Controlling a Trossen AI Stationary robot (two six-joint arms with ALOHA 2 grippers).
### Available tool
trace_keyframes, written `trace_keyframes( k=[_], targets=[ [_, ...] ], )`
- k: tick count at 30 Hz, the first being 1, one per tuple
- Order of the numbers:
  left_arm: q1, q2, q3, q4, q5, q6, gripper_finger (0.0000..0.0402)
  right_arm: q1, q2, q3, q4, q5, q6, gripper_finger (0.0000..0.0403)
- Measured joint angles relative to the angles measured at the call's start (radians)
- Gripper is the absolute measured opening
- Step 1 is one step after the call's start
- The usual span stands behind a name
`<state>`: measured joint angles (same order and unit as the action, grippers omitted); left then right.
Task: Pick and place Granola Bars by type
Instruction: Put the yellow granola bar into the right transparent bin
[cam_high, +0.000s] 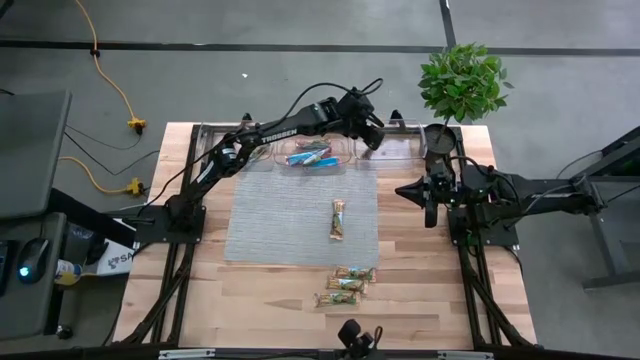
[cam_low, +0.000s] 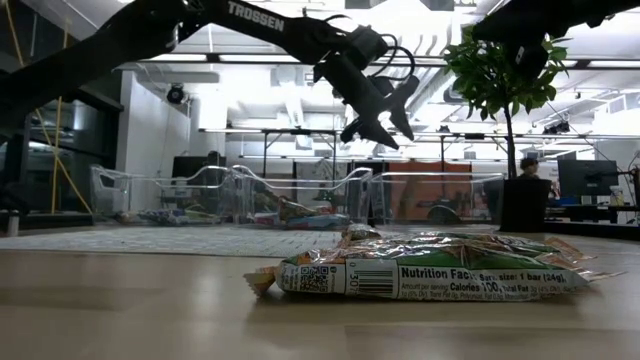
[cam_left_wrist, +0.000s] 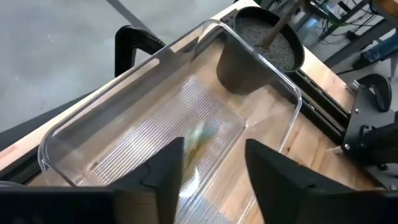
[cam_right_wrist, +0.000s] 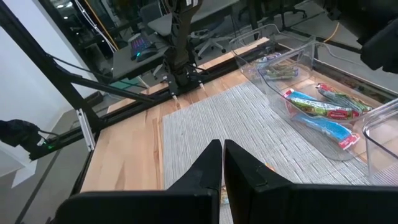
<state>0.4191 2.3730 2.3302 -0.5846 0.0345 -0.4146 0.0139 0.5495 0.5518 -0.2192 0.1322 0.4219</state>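
Clear plastic bin (cam_left_wrist: 124, 124): a blurred granola bar over the ribbed floor, directly under the left gripper, upper centre-right of the high view.
Left gripper (cam_high: 372, 135): fingers spread apart, nothing between them; raised over that bin, upper middle of the high view.
Left fingers (cam_left_wrist: 166, 165): dark, wide gap showing the bin floor between them.
Right gripper (cam_right_wrist: 222, 163): fingers pressed together, nothing held; parked at the right edge of the table, centre right of the high view.
Granola Bars in tray (cam_high: 312, 156): blue, red and green wrappers in a neighbouring clear bin, upper centre of the high view.
Single bar (cam_high: 338, 220): lying lengthwise on the grey mat (cam_high: 260, 220), middle of the high view.
Bars near front edge (cam_high: 345, 285): small cluster on bare wood, lower centre of the high view; nearest one fills the low view's foreground.
Potted plant (cam_high: 460, 85): upper right of the high view, pot just beside the bin's corner.
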Motion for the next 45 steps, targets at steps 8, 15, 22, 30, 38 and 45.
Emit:
trace_keyframes(
  k=[8, 15, 22, 30, 38, 45],
  targets=[
    [0.007, -0.014, -0.001, 0.010, 0.093, 0.023, 0.0230, 0.000, 0.000, 0.000, 0.000, 0.000, 0.007, 0.0000],
    [0.013, -0.149, 0.000, -0.065, 0.230, 0.112, 0.0232, 0.000, 0.000, 0.000, 0.000, 0.000, 0.007, 0.0000],
    [0.001, -0.308, -0.001, -0.337, 0.147, 0.268, 0.0223, 0.000, 0.000, 0.000, 0.000, 0.003, 0.007, 0.0000],
    [-0.021, -0.452, -0.002, -0.532, 0.139, 0.379, 0.0104, 0.000, 0.000, 0.000, 0.000, 0.015, -0.008, 0.0000],
    [-0.029, -0.588, -0.002, -0.645, 0.139, 0.448, 0.0008, 0.000, 0.000, 0.000, 0.000, 0.016, -0.020, 0.0000],
    [-0.027, -0.727, -0.055, -0.726, 0.109, 0.469, 0.0002, -0.001, 0.000, 0.000, 0.000, 0.015, -0.028, 0.0000]
  ],
)
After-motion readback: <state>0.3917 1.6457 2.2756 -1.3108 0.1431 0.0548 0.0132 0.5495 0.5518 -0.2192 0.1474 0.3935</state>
